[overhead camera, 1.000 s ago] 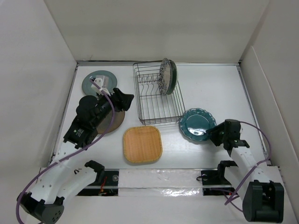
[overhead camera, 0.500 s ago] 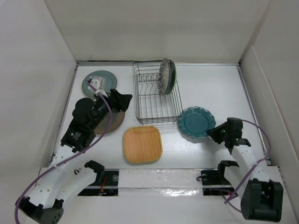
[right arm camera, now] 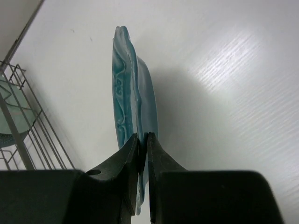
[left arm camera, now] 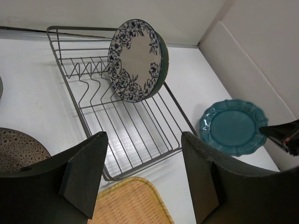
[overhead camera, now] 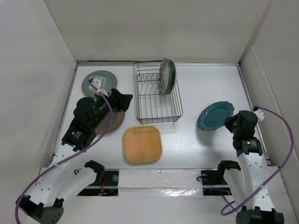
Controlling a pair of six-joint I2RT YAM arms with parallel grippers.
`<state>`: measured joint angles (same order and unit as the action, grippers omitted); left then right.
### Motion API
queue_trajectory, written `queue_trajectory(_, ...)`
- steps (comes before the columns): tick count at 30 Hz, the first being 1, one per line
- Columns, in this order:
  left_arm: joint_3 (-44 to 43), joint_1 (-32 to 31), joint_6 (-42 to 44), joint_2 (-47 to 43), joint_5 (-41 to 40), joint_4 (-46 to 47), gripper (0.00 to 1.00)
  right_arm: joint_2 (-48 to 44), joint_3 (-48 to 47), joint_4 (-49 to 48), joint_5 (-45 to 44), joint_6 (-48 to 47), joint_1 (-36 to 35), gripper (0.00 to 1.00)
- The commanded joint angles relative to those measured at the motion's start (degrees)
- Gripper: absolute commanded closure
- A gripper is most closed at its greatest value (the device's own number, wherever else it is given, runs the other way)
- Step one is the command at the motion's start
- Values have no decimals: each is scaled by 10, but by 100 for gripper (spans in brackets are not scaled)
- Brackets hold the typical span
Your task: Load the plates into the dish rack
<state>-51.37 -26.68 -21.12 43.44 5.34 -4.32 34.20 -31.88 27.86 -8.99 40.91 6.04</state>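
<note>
the fingers of the right gripper [right arm camera: 142,140] are pinching almost closed on the rim of the dark teal scalloped ceramic plate [right arm camera: 125,93], holding it tilted above the white table [overhead camera: 210,84], right of the black wire dish rack [overhead camera: 136,98]. the left gripper [left arm camera: 144,154] is hovering wide open, holding nothing, just left of the rack.

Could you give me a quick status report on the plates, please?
Left hand open beside the dish rack. Right hand shut on the dark teal plate, on edge right of the rack. Floral plate already racked at far end.
</note>
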Motion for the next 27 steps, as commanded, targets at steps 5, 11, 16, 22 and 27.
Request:
queue_trajectory(5, -5, -3, 3, 5, -2, 22, 39, 33, -216, -141, 26, -82, 5, 100)
queue_trajectory(11, -4, -3, 3, 18, -8, 20, 41, 155, -374, -198, 21, -100, -124, 100)
queue_trajectory(16, -6, -3, 3, 26, -10, 16, 45, 301, -597, -179, -46, -166, -276, 100)
queue_trajectory(22, -8, -3, 6, 28, -19, 12, 48, 519, -818, -104, -139, -232, -406, 100)
queue_trajectory(27, -11, -3, 11, 25, -44, 5, 51, 689, -1021, -33, -252, -260, -446, 100)
